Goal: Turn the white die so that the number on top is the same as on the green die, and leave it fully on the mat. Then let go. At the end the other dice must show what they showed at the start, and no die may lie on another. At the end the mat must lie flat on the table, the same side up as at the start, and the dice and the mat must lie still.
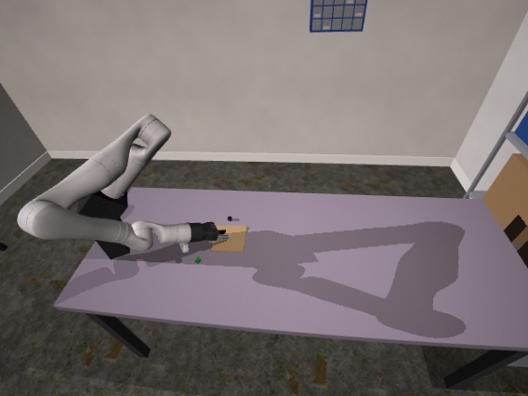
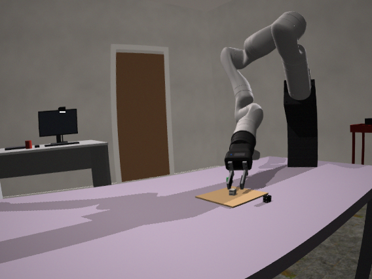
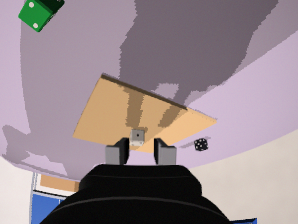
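The white die (image 2: 232,192) (image 3: 137,136) sits on the tan mat (image 1: 235,245) (image 2: 213,197) (image 3: 97,112). In the wrist view its grey side shows one pip; the pips on its brighter top are too small to count. My gripper (image 1: 226,234) (image 2: 236,188) (image 3: 141,147) is open, its fingertips just above and behind the die, not touching it. In the wrist view the die lies nearer the left finger. The green die (image 1: 198,260) (image 2: 227,179) (image 3: 39,14) lies on the table off the mat; its bright face shows two pips. The mat looks flat.
A black die (image 1: 230,218) (image 2: 267,198) (image 3: 201,145) lies on the table just beyond one mat edge. The arm's black base (image 1: 103,218) (image 2: 302,131) stands at the table's end. Arm shadows cross the table and part of the mat.
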